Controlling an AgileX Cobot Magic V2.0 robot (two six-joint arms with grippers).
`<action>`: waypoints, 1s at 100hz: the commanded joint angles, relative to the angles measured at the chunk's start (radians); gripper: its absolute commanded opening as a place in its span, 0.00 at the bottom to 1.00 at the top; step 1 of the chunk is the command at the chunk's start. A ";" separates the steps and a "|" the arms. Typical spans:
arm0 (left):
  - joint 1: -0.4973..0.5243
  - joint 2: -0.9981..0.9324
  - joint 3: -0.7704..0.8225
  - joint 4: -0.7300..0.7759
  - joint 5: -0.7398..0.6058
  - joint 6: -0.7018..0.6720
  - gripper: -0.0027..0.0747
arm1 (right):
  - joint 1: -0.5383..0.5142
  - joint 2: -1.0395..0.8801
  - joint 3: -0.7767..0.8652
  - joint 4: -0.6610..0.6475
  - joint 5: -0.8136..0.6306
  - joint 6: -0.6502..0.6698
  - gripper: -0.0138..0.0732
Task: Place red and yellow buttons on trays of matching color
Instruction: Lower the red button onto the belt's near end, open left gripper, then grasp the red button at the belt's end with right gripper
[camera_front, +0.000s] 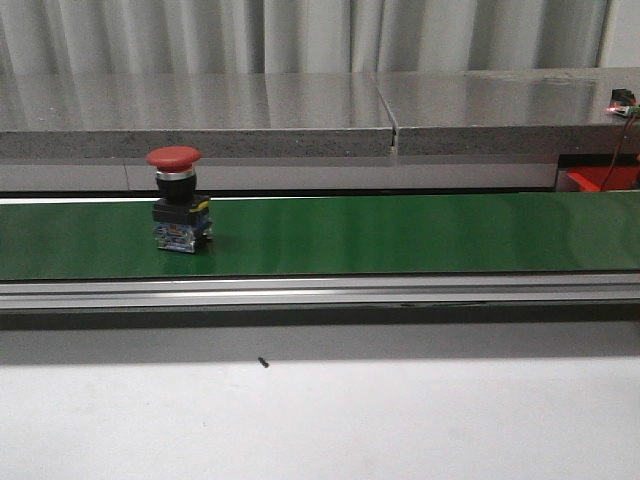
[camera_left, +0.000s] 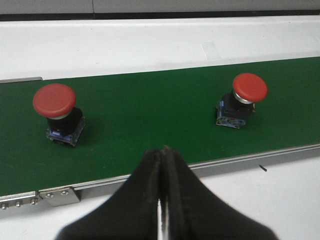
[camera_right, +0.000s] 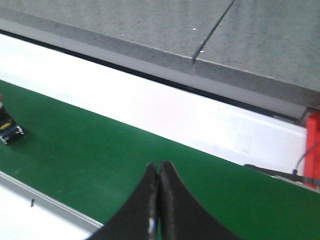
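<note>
In the front view, you had one red button (camera_front: 177, 198) upright on the green belt (camera_front: 400, 235), at about 9 o'clock from the frame's centre. Neither arm showed there, and no tray of either colour was in sight; only a red edge (camera_front: 600, 180) poked in at 3 o'clock, too cropped to name. That was your first risk: a button lifted with no tray located could end up on the wrong colour or nowhere useful.

In the left wrist view, the left fingers (camera_left: 161, 200) were clenched together on nothing, hanging over the belt's near rail (camera_left: 150, 175). Two red buttons stood well apart on the belt: the left button (camera_left: 55, 102) at 10 o'clock of the fingertips and the right button (camera_left: 249, 89) at 2 o'clock. With the fingers closed, a descent would have struck a cap and toppled the button rather than gripped it. If the belt was running, and I judged it could be, either button would drift away from the aim point.

In the right wrist view, the right fingers (camera_right: 159, 200) were likewise clenched and empty above the belt. A button's base (camera_right: 10, 131) barely showed at 9 o'clock, mostly cut off, so a reach from there would have been poorly sighted. No yellow button appeared anywhere.
</note>
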 joint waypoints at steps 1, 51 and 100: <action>-0.010 -0.080 0.002 -0.027 -0.032 -0.006 0.01 | 0.032 0.061 -0.092 0.008 0.011 -0.015 0.08; -0.010 -0.269 0.059 -0.024 0.010 -0.006 0.01 | 0.247 0.428 -0.320 0.010 0.136 -0.007 0.34; -0.010 -0.269 0.059 -0.024 0.024 -0.006 0.01 | 0.406 0.710 -0.545 0.009 0.157 -0.008 0.78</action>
